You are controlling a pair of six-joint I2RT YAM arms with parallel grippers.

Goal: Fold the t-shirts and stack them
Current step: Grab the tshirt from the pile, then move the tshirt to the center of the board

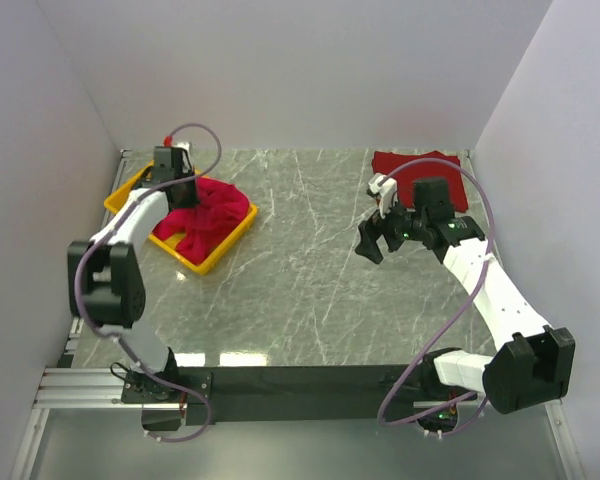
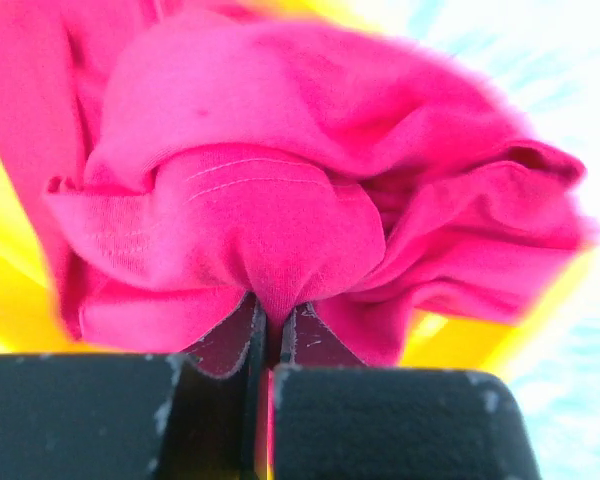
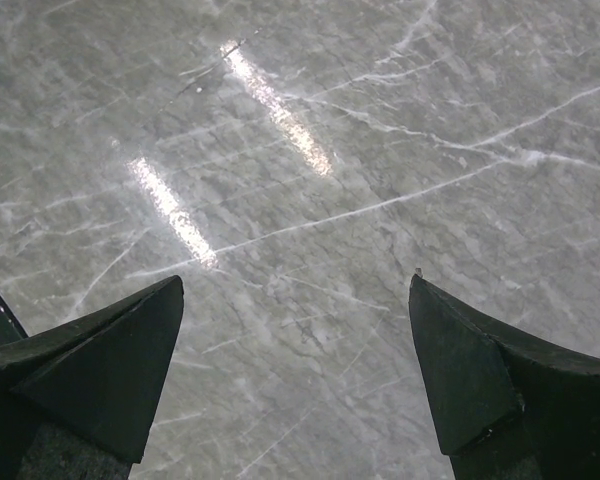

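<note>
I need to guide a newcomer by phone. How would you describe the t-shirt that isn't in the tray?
On the grey marbled table, look to the far right corner. The maroon t-shirt lies flat there, beyond the right claw. Unlike the brighter pink t-shirt bunched in the yellow tray, it is darker and nothing grips it.

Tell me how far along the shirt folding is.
Done: the maroon shirt looks folded flat at the far right. In hand: the left gripper is shut on the crumpled pink shirt in the tray; the right gripper hangs open. Left: lifting the pink one out, folding it, stacking both.
</note>
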